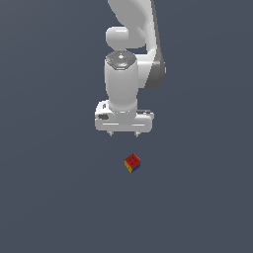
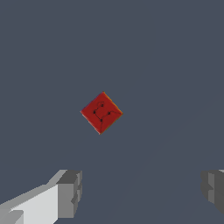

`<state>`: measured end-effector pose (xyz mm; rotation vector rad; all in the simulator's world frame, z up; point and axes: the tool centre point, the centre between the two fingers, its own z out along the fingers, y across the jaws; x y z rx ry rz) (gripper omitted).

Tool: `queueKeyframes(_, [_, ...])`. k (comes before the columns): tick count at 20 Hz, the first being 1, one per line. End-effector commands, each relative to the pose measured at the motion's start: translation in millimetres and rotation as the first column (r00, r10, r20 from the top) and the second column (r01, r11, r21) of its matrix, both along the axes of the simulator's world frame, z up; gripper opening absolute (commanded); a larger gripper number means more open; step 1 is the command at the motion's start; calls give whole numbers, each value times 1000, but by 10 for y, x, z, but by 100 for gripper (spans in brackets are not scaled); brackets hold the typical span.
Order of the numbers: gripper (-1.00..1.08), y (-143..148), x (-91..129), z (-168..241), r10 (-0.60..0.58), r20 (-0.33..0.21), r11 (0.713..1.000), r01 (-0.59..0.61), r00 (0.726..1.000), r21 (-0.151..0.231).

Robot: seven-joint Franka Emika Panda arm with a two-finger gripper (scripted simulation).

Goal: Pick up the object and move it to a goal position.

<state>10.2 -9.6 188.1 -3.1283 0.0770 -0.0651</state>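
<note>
The tiny cube (image 1: 132, 162) with red top, yellow and blue side faces lies on the flat dark grey-blue worktop (image 1: 49, 197), turned corner-on in the wrist view (image 2: 101, 112). Above it and apart from it hangs the white arm's tool (image 1: 124, 134), its grey fingers (image 2: 70, 192) spread wide and holding nothing.

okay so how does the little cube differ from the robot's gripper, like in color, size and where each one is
Color: the cube shows red, yellow and blue faces; the gripper is plain white with grey fingertips.
Size: the cube is much smaller than the gripper.
Position: the cube lies apart from the gripper, untouched; the gripper hangs with its jaws spread wide and nothing between them.
Both sit against the same flat grey-blue background.
</note>
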Motion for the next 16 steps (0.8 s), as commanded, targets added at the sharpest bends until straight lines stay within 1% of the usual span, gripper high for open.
queueKeyframes(1, [100, 0, 0, 0, 0, 0, 1000, 0, 1000, 0])
queueKeyframes(10, [100, 97, 24, -9, 31, 13, 999, -31, 999, -24])
queueKeyframes(16, [100, 98, 30, -18, 37, 12, 999, -37, 999, -24])
